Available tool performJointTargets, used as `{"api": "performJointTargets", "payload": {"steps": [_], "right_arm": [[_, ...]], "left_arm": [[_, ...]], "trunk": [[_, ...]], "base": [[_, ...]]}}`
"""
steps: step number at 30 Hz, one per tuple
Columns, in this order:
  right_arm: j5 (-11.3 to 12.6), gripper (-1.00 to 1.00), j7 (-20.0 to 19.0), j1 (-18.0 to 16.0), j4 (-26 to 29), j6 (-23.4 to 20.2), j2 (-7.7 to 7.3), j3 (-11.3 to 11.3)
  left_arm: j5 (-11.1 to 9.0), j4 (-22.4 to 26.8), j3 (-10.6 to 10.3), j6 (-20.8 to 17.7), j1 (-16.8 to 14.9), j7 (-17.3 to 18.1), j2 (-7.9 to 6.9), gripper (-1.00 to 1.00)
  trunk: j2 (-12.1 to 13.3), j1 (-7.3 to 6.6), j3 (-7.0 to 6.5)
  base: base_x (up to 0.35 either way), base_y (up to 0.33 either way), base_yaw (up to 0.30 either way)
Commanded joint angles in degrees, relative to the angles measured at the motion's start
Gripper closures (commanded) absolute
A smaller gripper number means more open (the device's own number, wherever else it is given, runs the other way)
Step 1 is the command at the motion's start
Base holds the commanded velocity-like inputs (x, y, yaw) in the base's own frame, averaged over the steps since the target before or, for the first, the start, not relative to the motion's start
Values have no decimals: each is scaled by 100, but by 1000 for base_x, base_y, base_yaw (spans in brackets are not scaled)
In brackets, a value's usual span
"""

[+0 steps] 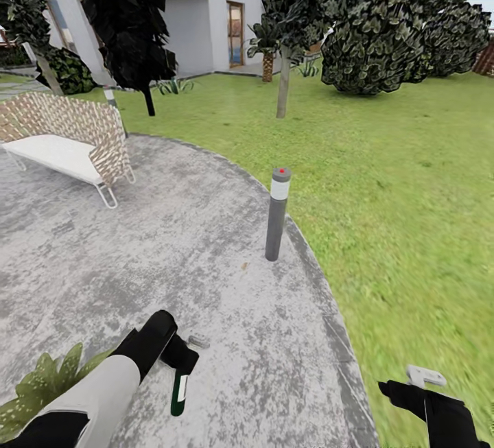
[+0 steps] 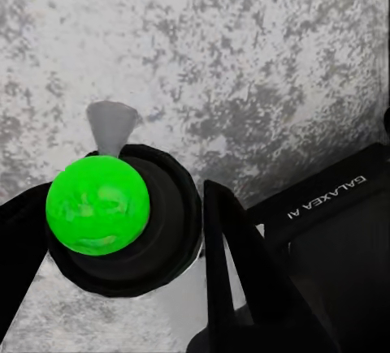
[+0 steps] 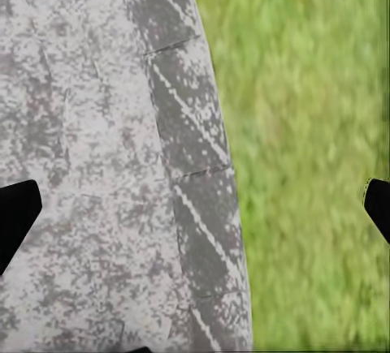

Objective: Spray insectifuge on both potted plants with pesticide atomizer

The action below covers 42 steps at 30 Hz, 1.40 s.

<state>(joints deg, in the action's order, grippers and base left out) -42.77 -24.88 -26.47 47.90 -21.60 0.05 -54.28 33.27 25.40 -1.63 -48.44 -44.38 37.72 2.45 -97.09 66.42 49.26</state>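
A: You have the pesticide atomizer (image 1: 180, 390) pinched in the left tool (image 1: 184, 360), hanging over the patio (image 1: 171, 249) on your side of the bollard lamp (image 1: 277, 213). From the left wrist, the fingers (image 2: 231, 247) flank its dark head (image 2: 122, 223).

B: So turn toward the plant?

A: Yes. One potted plant (image 1: 41, 386) sits just beside your left forearm, further from the lamp. Swing slowly, aim the nozzle at the leaves, and keep the grip firm (the bottle looks tilted).

B: And the right tool (image 1: 415, 383)?

A: It stands spread and empty near the patio edge, on the lamp's lawn side. Keep it clear.
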Motion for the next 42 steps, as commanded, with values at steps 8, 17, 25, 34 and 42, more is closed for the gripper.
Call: {"api": "performJointTargets", "payload": {"steps": [8, 17, 25, 34, 42], "right_arm": [[-52, -100, -56, -7, 9, -7, 3, -23], [-24, -100, -69, -7, 9, -11, 3, -30], [-21, -100, -62, -7, 9, -11, 11, -23], [-30, -100, -52, -7, 9, -20, 12, -30], [-12, -100, 11, -34, 66, -103, 56, 76]], "left_arm": [[75, 106, -13, 497, -1, 40, 261, 100], [57, 578, -17, 845, 0, 58, 396, 100], [57, 589, -12, 888, 1, 60, 379, 100], [50, 589, -13, 889, -1, 60, 385, 100], [57, 717, -41, 754, 81, 132, 379, 100]], "trunk": [[-2, 0, -39], [-2, 0, -100], [-2, 0, -158], [-2, 0, -195], [-2, 0, -196]], "base": [[0, 0, -207], [0, 0, -193], [0, 0, -176], [0, 0, -100], [0, 0, -2]]}}
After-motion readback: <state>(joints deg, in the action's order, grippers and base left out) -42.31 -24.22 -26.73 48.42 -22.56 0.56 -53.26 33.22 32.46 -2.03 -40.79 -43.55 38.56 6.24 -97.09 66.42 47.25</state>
